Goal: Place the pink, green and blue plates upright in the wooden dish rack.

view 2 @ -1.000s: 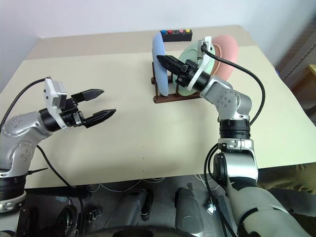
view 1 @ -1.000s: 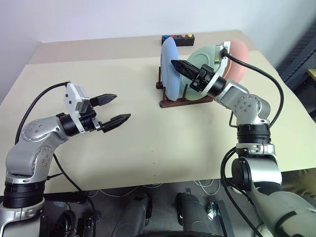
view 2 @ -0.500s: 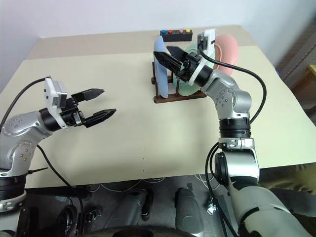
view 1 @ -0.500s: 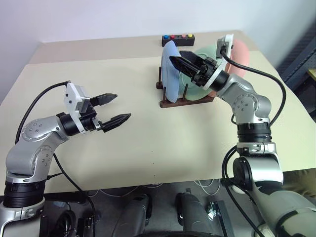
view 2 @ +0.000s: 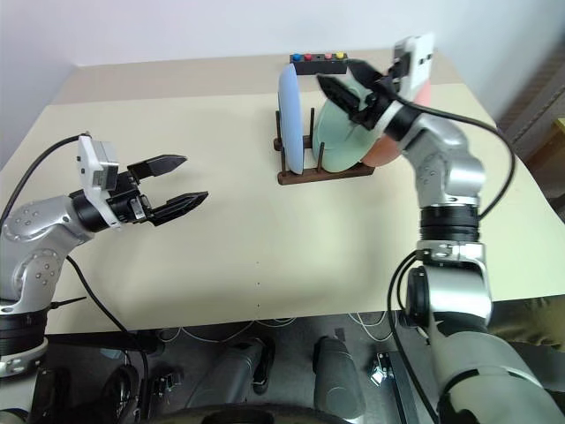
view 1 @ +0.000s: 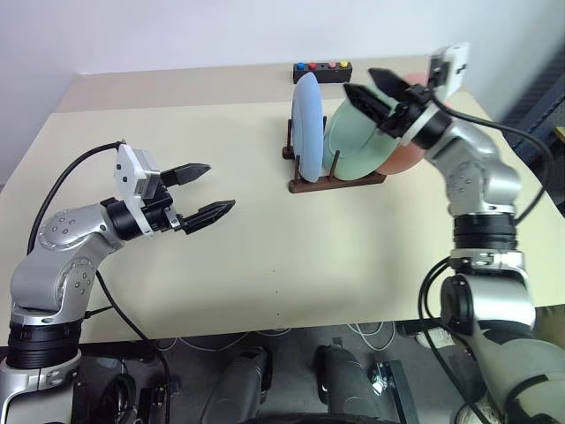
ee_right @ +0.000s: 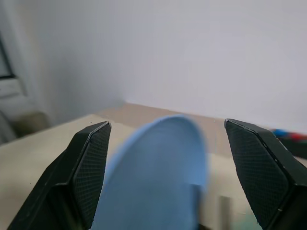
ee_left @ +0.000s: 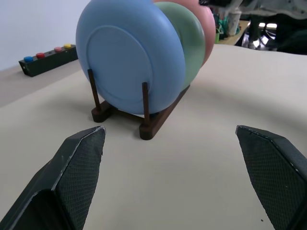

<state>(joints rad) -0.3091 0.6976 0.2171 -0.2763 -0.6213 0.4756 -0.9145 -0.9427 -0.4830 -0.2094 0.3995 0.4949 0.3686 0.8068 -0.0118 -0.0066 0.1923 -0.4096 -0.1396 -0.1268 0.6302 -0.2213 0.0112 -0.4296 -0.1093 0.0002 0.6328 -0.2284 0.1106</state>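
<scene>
Moved: right gripper (view 1: 375, 87) has risen off the light blue plastic plate (view 1: 353, 141), fingers now wide, empty.
Left gripper (view 1: 203, 192): wide, empty.
Left wrist view: round light blue plate (ee_left: 130, 62) between dark wooden rack (ee_left: 153, 120) pegs; pink plate (ee_left: 207, 24) apparently rearmost.

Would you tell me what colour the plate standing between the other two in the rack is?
Pale green, best seen in the left wrist view.

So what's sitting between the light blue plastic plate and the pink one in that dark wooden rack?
The pale green plate, leaning on pegs of the dark wooden rack between the light blue plate and the pink plate. The left wrist view shows this order too.
</scene>
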